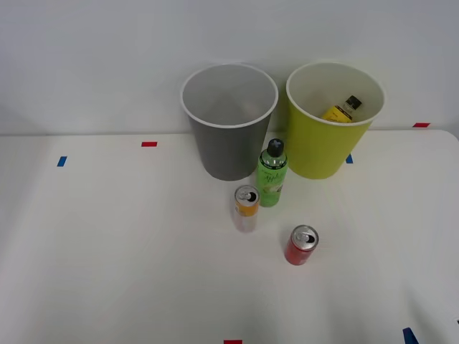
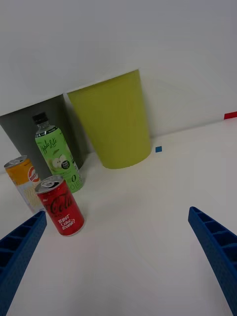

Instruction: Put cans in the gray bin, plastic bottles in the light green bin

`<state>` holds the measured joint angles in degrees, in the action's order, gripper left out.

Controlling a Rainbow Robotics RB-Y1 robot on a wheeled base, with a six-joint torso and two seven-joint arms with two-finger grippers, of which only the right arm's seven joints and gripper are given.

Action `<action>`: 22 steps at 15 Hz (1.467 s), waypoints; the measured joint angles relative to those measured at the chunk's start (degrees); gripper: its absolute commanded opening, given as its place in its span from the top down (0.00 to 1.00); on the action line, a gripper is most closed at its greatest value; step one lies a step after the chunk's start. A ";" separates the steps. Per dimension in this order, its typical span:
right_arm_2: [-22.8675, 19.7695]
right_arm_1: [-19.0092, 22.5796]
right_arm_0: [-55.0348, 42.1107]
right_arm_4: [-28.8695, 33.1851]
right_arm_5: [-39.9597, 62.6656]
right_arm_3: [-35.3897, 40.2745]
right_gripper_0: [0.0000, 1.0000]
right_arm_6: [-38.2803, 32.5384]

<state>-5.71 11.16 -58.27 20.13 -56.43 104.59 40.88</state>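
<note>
The gray bin (image 1: 228, 122) and the light green bin (image 1: 332, 122) stand side by side at the back of the white table. A small yellow bottle (image 1: 343, 109) lies inside the light green bin. A green bottle (image 1: 272, 174) stands upright in front of the gap between the bins. An orange and white can (image 1: 246, 208) and a red can (image 1: 302, 245) stand nearer me. In the right wrist view my right gripper (image 2: 121, 256) is open and empty, low over the table, facing the red can (image 2: 60, 205), the orange and white can (image 2: 24, 182), the green bottle (image 2: 55, 154), the light green bin (image 2: 114, 120) and the gray bin (image 2: 29, 123).
Small red (image 1: 148, 144) and blue (image 1: 62, 161) tape marks dot the table (image 1: 107, 251). A pale wall rises right behind the bins. Open table surface lies to the left of the cans and in front of them.
</note>
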 measured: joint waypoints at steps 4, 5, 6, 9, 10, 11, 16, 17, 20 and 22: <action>0.00 0.00 0.00 0.00 0.00 0.00 0.00 -0.02; 0.00 0.00 0.00 0.00 0.00 0.00 0.00 -0.01; 0.00 0.00 0.00 0.00 0.00 0.00 0.00 -0.01; 0.00 0.00 0.00 0.00 0.00 0.00 0.00 0.00; 0.00 0.00 0.00 0.00 0.00 0.00 0.00 -0.02; 0.00 0.00 0.00 0.00 0.00 0.00 0.00 0.00; 0.00 0.00 0.00 0.00 0.00 0.00 0.00 -0.01; 0.00 0.00 0.00 0.00 0.00 0.00 0.00 0.00; 0.00 0.00 0.00 0.00 0.00 0.00 0.00 -0.01; 0.00 0.00 0.00 0.00 0.00 0.00 0.00 -0.01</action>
<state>-5.71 11.16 -58.27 20.13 -56.43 104.59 40.86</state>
